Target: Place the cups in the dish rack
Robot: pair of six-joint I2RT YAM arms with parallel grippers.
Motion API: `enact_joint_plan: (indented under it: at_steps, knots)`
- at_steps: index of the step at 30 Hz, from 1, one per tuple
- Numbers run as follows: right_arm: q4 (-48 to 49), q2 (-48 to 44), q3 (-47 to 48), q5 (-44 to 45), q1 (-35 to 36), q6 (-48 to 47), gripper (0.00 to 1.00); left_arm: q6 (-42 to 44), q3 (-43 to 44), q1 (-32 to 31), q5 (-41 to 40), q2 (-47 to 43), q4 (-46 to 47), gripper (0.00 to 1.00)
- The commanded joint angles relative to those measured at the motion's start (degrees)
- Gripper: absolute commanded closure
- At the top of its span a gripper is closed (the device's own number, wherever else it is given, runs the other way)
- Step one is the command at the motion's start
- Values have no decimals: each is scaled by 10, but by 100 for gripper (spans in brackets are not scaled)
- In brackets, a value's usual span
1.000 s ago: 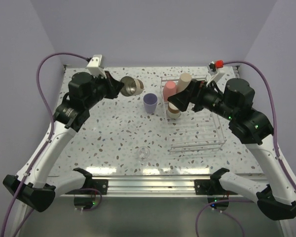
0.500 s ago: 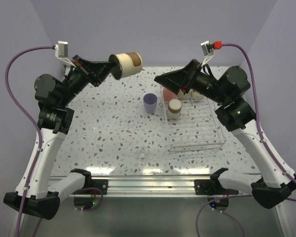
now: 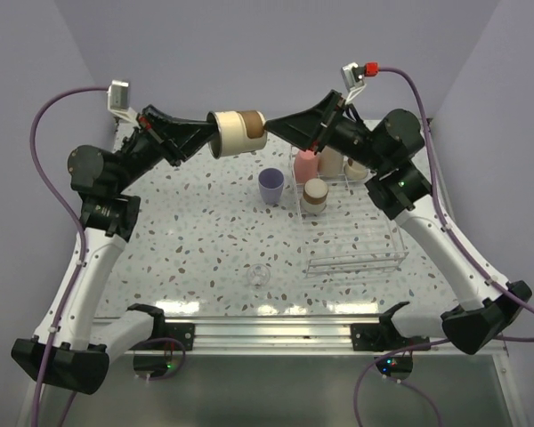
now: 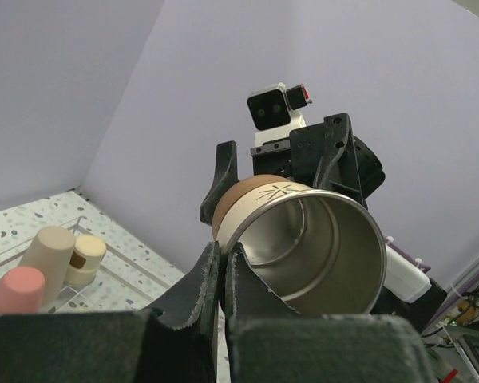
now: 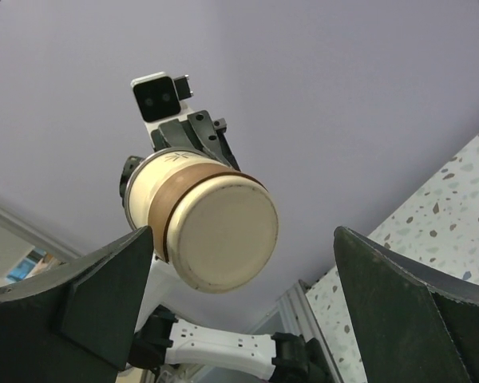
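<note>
My left gripper [image 3: 212,133] is shut on the rim of a short beige cup [image 3: 238,133] with a brown band, held sideways high above the table. The left wrist view shows its shiny inside [image 4: 319,239] and my fingers [image 4: 211,263] pinching the rim. My right gripper [image 3: 274,126] is open and faces the cup's base [image 5: 223,231] from the other side, not touching it. The clear dish rack [image 3: 374,253] holds a pink-red cup [image 3: 306,165], a tan cup [image 3: 331,160] and two beige cups [image 3: 315,194]. A lavender cup [image 3: 271,186] stands on the table left of the rack.
A small clear object [image 3: 261,276] lies on the speckled table near the front. The near half of the rack holds no cups. Lavender walls close in the back and sides.
My left arm lifted the beige cup, already held in the air, higher. My right arm rose from the rack and swung left, jaws open, toward the cup's base.
</note>
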Motion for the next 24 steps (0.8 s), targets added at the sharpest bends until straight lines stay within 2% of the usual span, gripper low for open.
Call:
enact_joint_plan:
  at_steps: [1,9,24]
  knots:
    - [65,5,15,-18,1,36,2,-21,-7,5,12,-10,58,100]
    - [102,14,-11,-25,4,80,2,-43,-31,5,9,-13,101,100]
    - [79,33,3,-34,40,86,2,-55,-44,5,8,-13,133,100]
